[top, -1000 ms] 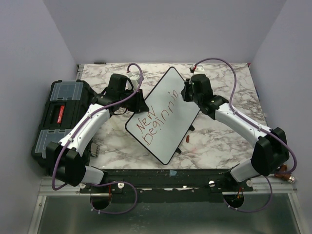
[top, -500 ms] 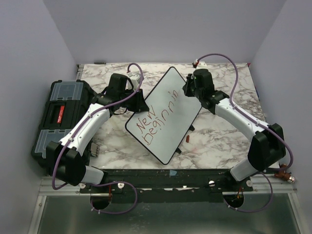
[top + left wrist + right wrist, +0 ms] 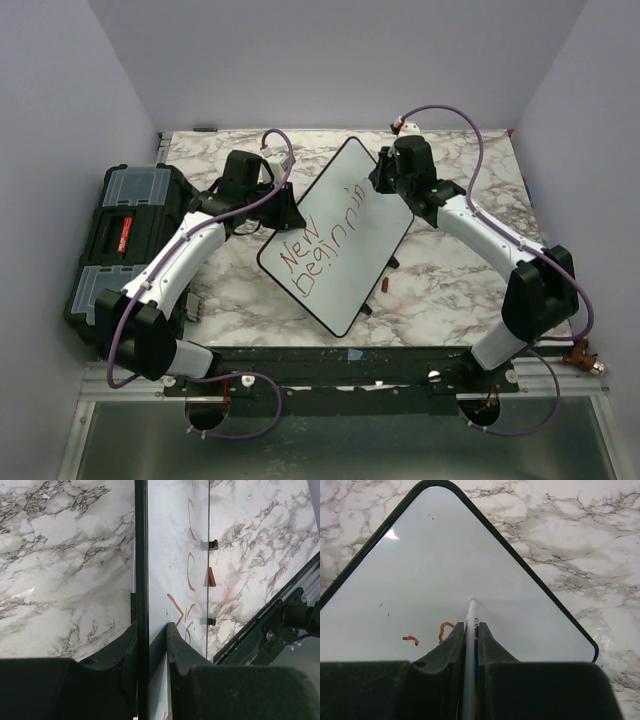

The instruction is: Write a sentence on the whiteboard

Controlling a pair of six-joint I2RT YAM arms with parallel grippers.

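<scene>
Sentence (image 3: 320, 245) on the board (image 3: 345, 290) says "New Beginnin", with more to write. Left gripper (image 3: 150, 628) pinches the board edge, right gripper (image 3: 471, 626) holds the pen (image 3: 472, 611)

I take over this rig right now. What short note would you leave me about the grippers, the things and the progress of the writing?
Left gripper: shut on the edge of the whiteboard.
Right gripper: shut on the marker, its tip at the board near the far corner.
Things: the whiteboard sits diagonally on the marble table; a black toolbox is at the left.
Done: the sentence reads "New" and "Beginnin" in red.
Left: finish the second word, then write the rest.
</scene>
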